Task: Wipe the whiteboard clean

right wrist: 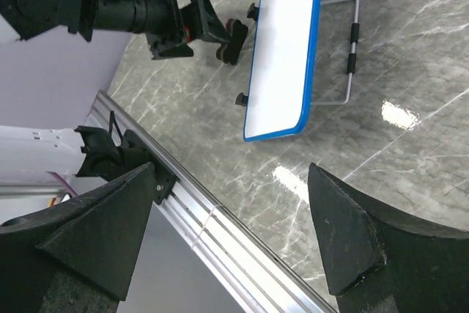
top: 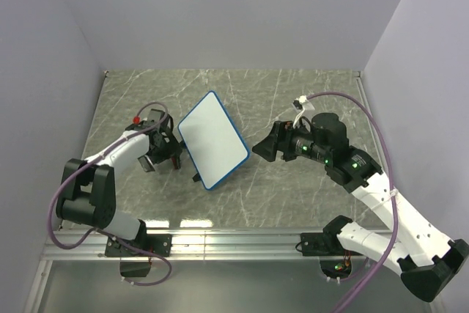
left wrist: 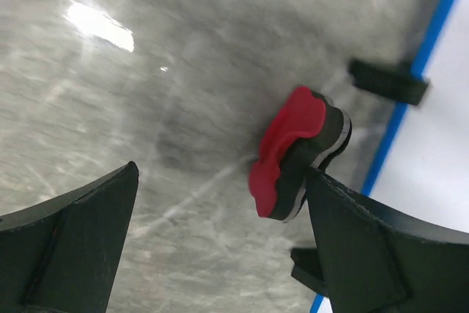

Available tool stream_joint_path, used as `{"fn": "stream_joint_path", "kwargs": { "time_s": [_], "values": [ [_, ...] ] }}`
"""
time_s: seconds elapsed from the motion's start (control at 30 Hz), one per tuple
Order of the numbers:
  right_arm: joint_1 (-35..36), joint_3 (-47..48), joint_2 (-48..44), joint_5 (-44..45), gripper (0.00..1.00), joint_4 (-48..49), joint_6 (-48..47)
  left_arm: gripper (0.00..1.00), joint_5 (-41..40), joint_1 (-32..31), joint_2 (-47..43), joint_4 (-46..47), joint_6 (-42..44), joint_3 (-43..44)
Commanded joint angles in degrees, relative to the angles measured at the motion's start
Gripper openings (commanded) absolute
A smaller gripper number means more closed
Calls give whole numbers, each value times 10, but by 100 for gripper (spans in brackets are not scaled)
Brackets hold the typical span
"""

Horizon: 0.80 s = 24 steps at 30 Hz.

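Observation:
The whiteboard (top: 212,141) lies tilted in the middle of the table, white with a blue rim and no marks showing on it. My left gripper (top: 164,153) is at its left edge, low over the table. In the left wrist view this gripper (left wrist: 220,181) is open; the small red-and-black eraser (left wrist: 297,153) lies on the table between the fingers, against the right fingertip (left wrist: 344,225), beside the board's blue rim (left wrist: 399,119). My right gripper (top: 264,148) is open and empty, just off the board's right edge. The right wrist view shows the board (right wrist: 286,49) and the eraser (right wrist: 234,38).
A wire stand (right wrist: 344,56) sticks out from the board's far side. Black feet (left wrist: 388,80) project from the board's rim. An aluminium rail (top: 242,240) runs along the near table edge. Lilac walls close the left, back and right sides.

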Motion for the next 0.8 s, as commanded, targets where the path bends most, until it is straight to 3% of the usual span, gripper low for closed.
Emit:
{"fn": "stream_joint_path", "kwargs": {
  "time_s": [0.0,0.17,0.23,0.4,0.53,0.63,0.77],
  "values": [
    [-4,-2,-15,6,91,3,-13,99,-3,33,8,-9,14,28],
    [-6,-1,-20,14,91,-9,-24,99,33,32,-51,-12,-4,54],
    [-6,7,-21,18,90,-15,-27,99,83,31,-83,9,2,55],
    [-6,24,-16,24,91,-21,-38,99,125,21,-77,6,22,99],
    [-6,40,-9,21,90,-25,-41,99,55,-7,-46,-48,14,119],
    [-7,50,-12,20,90,-35,-44,98,-37,-14,-45,-170,-43,154],
    [-7,44,-28,29,90,-43,-50,97,-142,4,-87,-267,-143,181]
  ]
}}
